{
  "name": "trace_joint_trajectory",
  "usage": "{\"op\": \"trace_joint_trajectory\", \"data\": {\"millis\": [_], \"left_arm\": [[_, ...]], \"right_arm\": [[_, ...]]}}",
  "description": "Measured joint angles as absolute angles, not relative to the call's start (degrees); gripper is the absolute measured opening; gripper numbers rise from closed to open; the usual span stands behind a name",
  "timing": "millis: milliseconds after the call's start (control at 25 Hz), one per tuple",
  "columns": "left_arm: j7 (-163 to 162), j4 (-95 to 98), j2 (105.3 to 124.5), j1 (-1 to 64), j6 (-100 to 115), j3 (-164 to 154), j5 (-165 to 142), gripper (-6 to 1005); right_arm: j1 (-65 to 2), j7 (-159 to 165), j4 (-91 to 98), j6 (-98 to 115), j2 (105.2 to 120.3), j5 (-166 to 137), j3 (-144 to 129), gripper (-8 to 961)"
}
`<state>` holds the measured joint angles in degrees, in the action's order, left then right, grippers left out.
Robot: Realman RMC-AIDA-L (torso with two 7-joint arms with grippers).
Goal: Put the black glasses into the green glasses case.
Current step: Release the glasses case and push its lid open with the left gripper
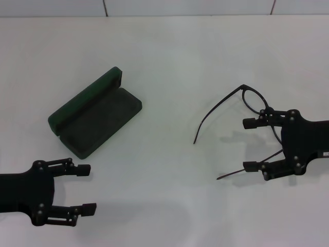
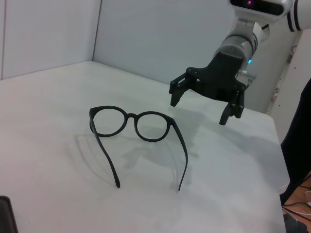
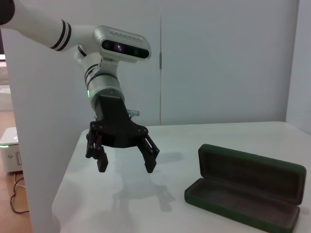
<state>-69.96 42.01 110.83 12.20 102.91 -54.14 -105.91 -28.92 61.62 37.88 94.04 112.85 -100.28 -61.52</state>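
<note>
Both grippers are spread and empty. The right gripper hangs over the black glasses, poised to grasp; the open green glasses case lies ahead of the left gripper.

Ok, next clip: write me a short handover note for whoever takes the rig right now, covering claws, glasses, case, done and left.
Left claw: open, empty, parked near the table's front edge, below the case.
Right claw: open, held over the glasses' lens end, gripping nothing.
The black glasses: on the table on the robot's right, temples unfolded and pointing toward the case side.
The green glasses case: open on the left, lid up, inside empty.
Done: nothing yet; glasses not grasped.
Left: close the right claw on the frame, carry it across, lay it in the case.
</note>
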Motion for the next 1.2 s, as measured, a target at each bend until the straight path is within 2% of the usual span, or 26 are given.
{"op": "trace_joint_trajectory", "data": {"millis": [520, 760, 920, 1080, 1200], "left_arm": [[-70.8, 42.0, 110.87, 12.2, 102.9, -53.5, -105.6, 863], [-85.2, 45.4, 111.34, 14.2, 103.5, -49.8, -105.6, 862], [-94.4, 52.8, 111.37, 15.0, 102.7, -49.7, -106.5, 861], [-103.8, 64.1, 112.18, 16.3, 99.2, -49.7, -111.5, 860], [-112.3, 71.2, 112.45, 20.9, 98.1, -49.7, -119.4, 858]], "right_arm": [[-28.9, 61.7, 37.9, 94.1, 112.85, -100.3, -61.5, 870], [-28.8, 61.8, 37.9, 94.1, 112.85, -100.3, -61.5, 870], [-28.7, 61.8, 37.9, 94.2, 112.85, -100.3, -61.5, 870], [-28.7, 61.8, 37.9, 94.2, 112.88, -100.3, -61.5, 870], [-28.7, 61.8, 37.9, 94.2, 112.99, -100.6, -61.6, 870]]}}
